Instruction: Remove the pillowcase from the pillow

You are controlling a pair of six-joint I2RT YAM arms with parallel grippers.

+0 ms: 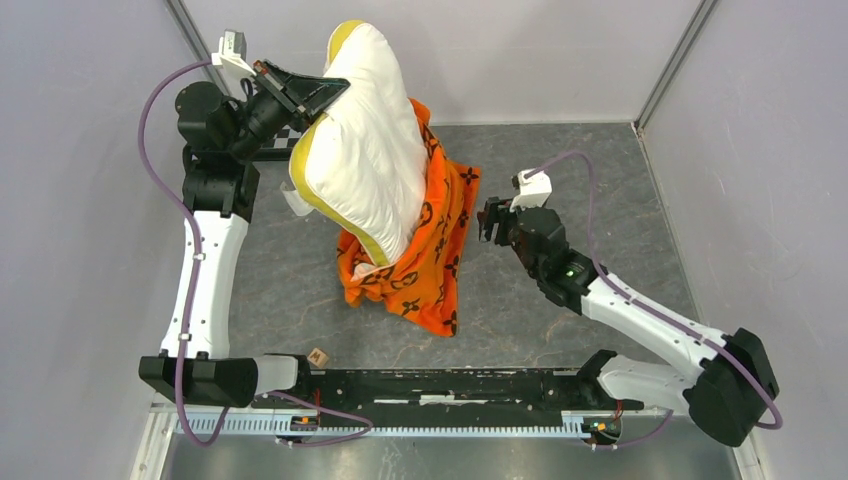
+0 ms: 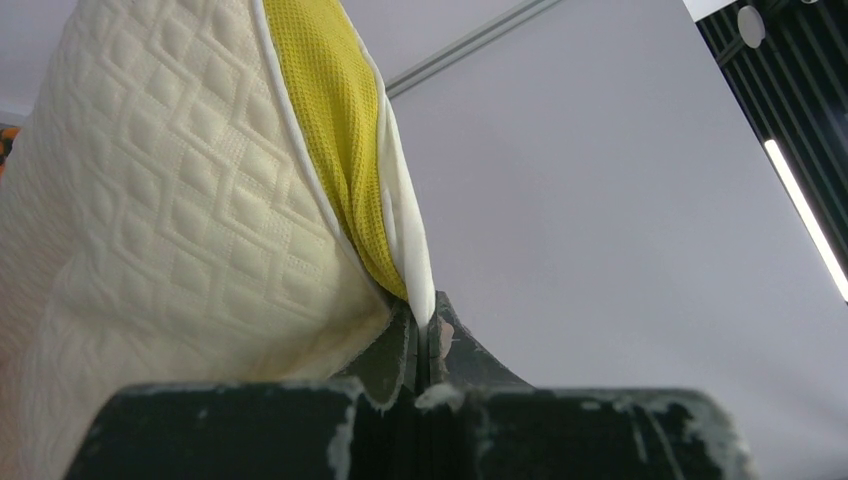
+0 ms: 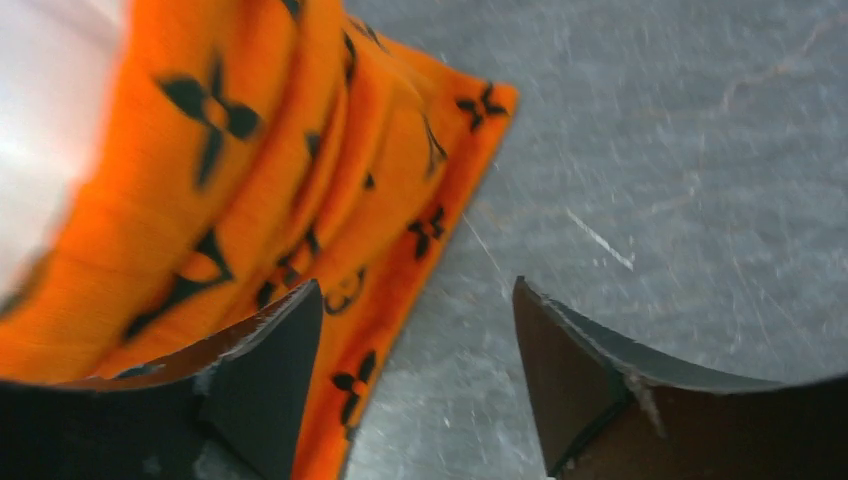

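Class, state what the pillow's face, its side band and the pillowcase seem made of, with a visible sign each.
Pillow face: cream quilted fabric, diamond stitching. Side band: yellow mesh, probably knit, fine holes. Pillowcase: soft matte orange printed cloth, folding loosely.

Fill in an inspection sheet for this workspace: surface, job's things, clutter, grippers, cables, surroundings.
Surface: grey table, scuffed.
Job's things: pillow raised upright, mostly bare; pillowcase bunched around its lower end.
Clutter: small wooden cube near the front edge.
Grippers: left gripper shut on the pillow's edge; right gripper open beside the pillowcase, holding nothing.
Cables: purple cable along each arm.
Surroundings: pale walls.
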